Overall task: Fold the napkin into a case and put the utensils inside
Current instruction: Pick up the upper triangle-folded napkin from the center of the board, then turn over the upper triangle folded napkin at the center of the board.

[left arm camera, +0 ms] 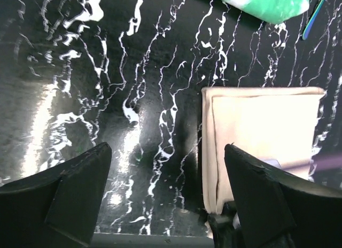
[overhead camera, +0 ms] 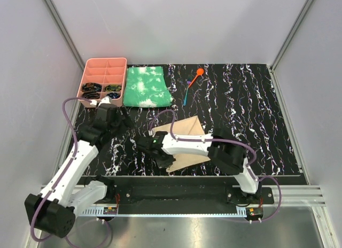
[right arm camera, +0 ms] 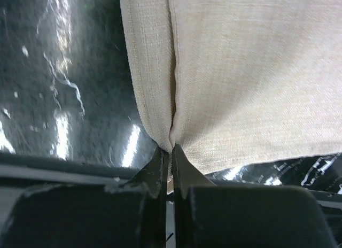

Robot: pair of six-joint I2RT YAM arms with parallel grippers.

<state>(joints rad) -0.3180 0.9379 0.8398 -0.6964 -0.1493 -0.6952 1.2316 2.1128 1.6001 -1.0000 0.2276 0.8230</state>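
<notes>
**Surface** (overhead camera: 251, 114): black, white-veined.

**Napkin** (overhead camera: 188, 131): tan cloth, near the centre of the surface towards the near edge, lying askew. A second layer shows along one side in the left wrist view.

**Right jaws**: pinched shut on the napkin's near-left corner; the cloth puckers into a crease at the pinch.

**Left jaws**: spread wide, holding nothing, above bare surface just left of the napkin.

**Utensils**: orange spoon (overhead camera: 196, 76) and slim blue piece (overhead camera: 186, 95), lying together at the far side, well apart from the napkin, neither inside it.

**Green cloth** (overhead camera: 146, 86): mottled green and white, far side, between the utensils and the tray.

**Tray** (overhead camera: 103, 66): pink, compartmented, far left corner; dark items in the nearer compartments.
</notes>
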